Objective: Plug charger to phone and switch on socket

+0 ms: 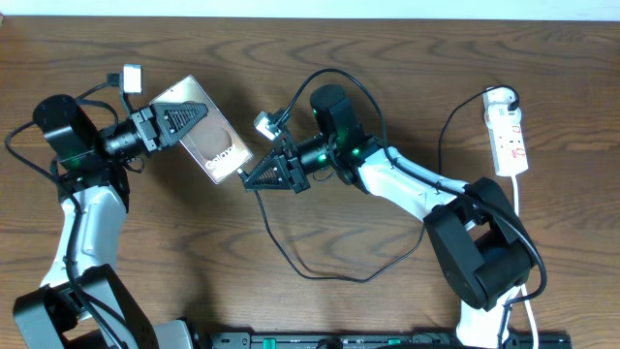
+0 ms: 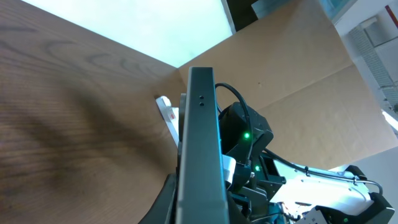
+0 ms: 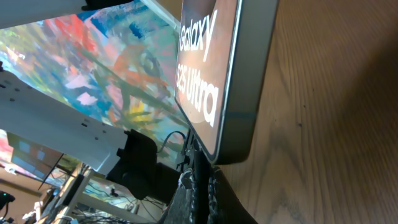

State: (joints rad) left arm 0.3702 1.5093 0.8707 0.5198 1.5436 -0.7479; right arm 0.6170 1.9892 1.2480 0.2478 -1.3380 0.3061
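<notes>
My left gripper is shut on the phone and holds it tilted above the table. The bronze face with "Galaxy" lettering faces up. In the left wrist view the phone shows edge-on between the fingers. My right gripper is shut on the charger plug. The plug tip touches the phone's end. I cannot tell whether it is seated. The fingers sit just below the phone. The black charger cable loops across the table to the white socket at the far right.
The socket's white cord runs down the right side past the right arm's base. A small white camera sits on the left arm. The table's far edge runs along the top.
</notes>
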